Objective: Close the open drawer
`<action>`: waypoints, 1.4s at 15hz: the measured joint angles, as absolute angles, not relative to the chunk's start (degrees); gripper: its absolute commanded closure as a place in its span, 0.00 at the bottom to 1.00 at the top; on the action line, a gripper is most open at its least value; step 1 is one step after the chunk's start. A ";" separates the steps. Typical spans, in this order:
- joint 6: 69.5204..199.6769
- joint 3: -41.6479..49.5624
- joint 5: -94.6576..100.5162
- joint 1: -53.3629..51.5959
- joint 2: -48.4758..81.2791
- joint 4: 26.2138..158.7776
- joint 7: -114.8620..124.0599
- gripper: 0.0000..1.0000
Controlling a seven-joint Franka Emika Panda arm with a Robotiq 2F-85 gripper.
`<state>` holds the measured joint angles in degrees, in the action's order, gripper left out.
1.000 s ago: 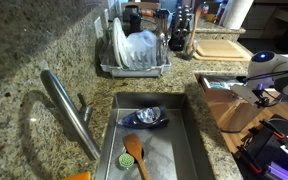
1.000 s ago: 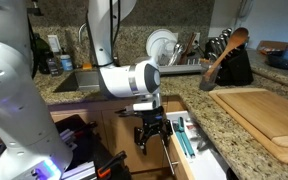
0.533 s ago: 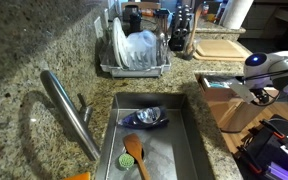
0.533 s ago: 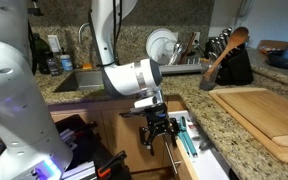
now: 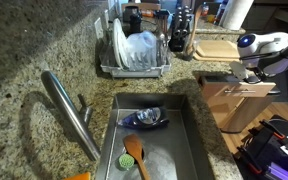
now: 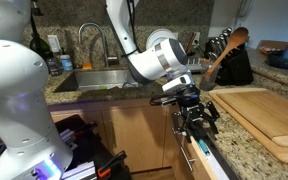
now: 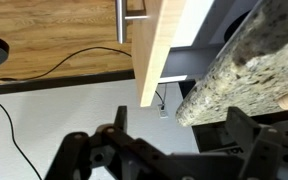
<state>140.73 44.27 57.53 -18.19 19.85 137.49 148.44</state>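
The fingers (image 7: 246, 148) are spread, two dark prongs standing apart along the bottom of the wrist view with nothing pinched between them. Just above the gap, the pale wooden edge of the drawer (image 7: 159, 50) runs down from the top centre of that frame. A metal handle (image 7: 124, 20) shows on the wood front at the upper left. The speckled stone edge of the table (image 7: 242, 75) crosses the right side, and a black cable (image 7: 29, 88) shows against the grey wall at the left.

In an exterior view the fingers (image 6: 196, 112) hang at the centre right, right at the front of the drawer (image 6: 200, 160), which stands partly out of the cabinet under the table (image 6: 234, 150) at the bottom of the frame. The white arm (image 6: 159, 58) rises from them toward the top centre. A wooden cutting board (image 6: 259, 112) lies on the table at the right, with a knife block (image 6: 229, 62) behind it and a faucet (image 6: 92, 45) at the upper left.

In an exterior view from above, the drawer (image 5: 239, 100) sits at the right edge, the arm (image 5: 262, 42) just above it, and a sink (image 5: 179, 140) fills the lower centre with a wooden spoon (image 5: 134, 155) inside.
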 measured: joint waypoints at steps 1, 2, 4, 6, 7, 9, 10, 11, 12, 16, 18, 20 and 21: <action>140.73 44.62 56.40 -19.02 21.12 137.07 148.60 0.00; 140.32 43.22 57.11 -18.14 21.57 136.85 149.39 0.00; 142.17 37.83 57.39 -13.07 20.27 137.05 149.32 0.00; 145.50 33.04 57.66 -8.03 17.96 137.92 149.03 0.00; 147.41 30.59 57.85 -5.82 16.78 138.43 148.73 0.00; 150.79 25.57 57.82 -2.41 15.23 139.16 146.91 0.00; 151.98 23.02 57.57 -1.36 15.01 139.23 145.57 0.00; 153.01 20.76 57.13 -0.79 15.05 139.24 144.15 0.00; 153.26 18.63 56.88 -0.63 15.12 139.23 142.52 0.00; 153.00 14.78 56.86 -0.64 15.37 139.22 139.14 0.00; 152.66 13.86 52.05 0.34 15.50 139.71 136.05 0.00; 153.00 11.91 44.03 2.03 15.59 141.27 128.46 0.00; 153.04 10.87 39.68 2.58 15.61 142.25 124.25 0.00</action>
<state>153.04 10.87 39.68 2.58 15.61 142.25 124.25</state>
